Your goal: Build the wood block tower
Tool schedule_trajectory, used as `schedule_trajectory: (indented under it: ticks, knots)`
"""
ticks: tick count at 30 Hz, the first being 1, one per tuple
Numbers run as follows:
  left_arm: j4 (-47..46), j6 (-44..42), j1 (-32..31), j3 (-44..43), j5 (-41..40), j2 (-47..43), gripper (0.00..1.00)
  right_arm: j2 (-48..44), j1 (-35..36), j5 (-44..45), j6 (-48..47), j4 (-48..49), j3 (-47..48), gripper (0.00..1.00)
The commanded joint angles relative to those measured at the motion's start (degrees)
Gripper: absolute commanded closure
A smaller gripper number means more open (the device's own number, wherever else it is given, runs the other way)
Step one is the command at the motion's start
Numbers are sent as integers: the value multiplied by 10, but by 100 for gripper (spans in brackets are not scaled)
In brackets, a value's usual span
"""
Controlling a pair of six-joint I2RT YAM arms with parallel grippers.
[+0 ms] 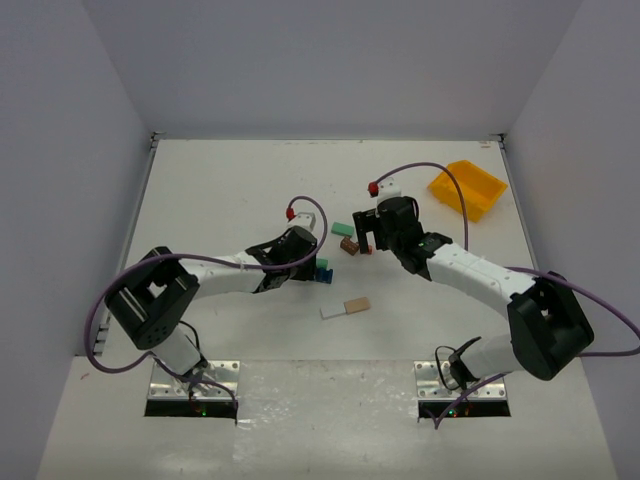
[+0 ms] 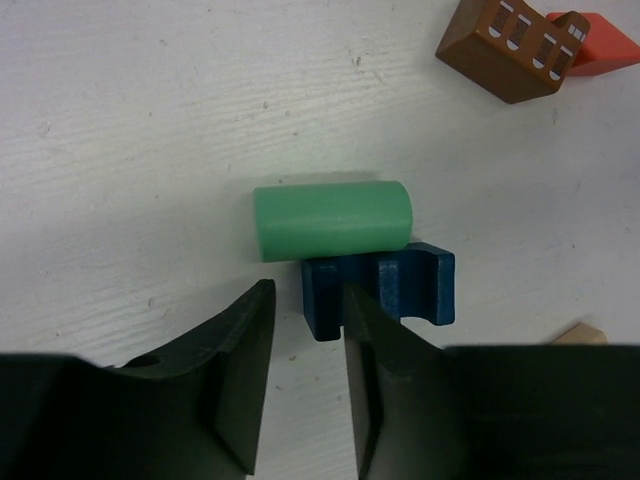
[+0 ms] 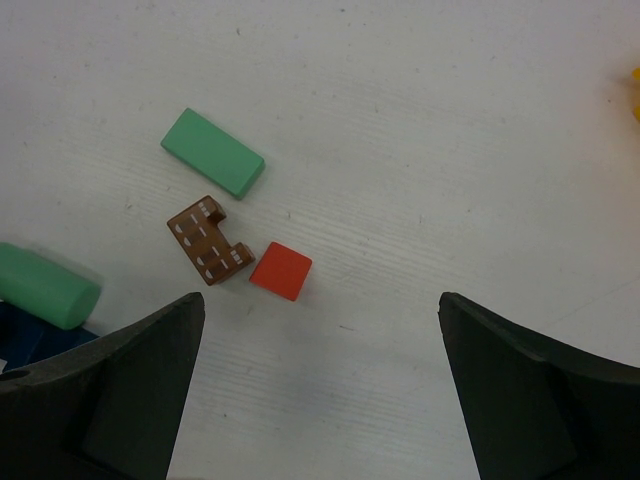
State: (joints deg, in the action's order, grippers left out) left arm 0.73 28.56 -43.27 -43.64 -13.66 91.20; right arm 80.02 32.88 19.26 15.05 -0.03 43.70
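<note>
The left pincer (image 2: 306,290) stands narrowed to a small gap, low over the middle of the worktop (image 1: 220,180). One end of the blue notched block (image 2: 400,285) is in that gap, and the left finger does not touch it yet. I think the pinch should be square and gentle, so that the green cylinder (image 2: 330,220), lying just beside the block, does not roll. The right pincer (image 3: 320,300) is spread wide and holds nothing.

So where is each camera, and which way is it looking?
Top external: above, behind the arms, looking down at the table; both arms show.
Left wrist: on left arm, facing down at green cylinder, blue block; left gripper shows.
Right wrist: on right arm, facing down at brown block, red block; right gripper shows.
Shared: both wrist views show green cylinder and brown block.
</note>
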Motion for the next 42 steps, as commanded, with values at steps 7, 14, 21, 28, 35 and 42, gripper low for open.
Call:
schedule_trajectory:
  ticks: [7, 14, 21, 28, 35, 42]
  knots:
    - [-9, 0, -14, -20, 7, 18, 98, -8, -5, 15, 12, 21, -5, 1]
    - [-16, -7, -18, -14, 34, -1, 100, -21, -8, 5, 16, 21, -15, 1]
    - [-41, -1, -18, 16, 53, -75, 100, -59, -10, -16, 13, 50, -45, 1]
    - [-28, 10, -17, 19, 65, -116, 100, -90, -12, -49, 1, 88, -77, 1]
    - [-122, 32, -10, 41, 116, -166, 100, -164, -12, -226, -85, 275, -176, 1]
    - [-265, 103, 77, 90, 295, -230, 100, -241, -12, -436, -140, 452, -291, 1]
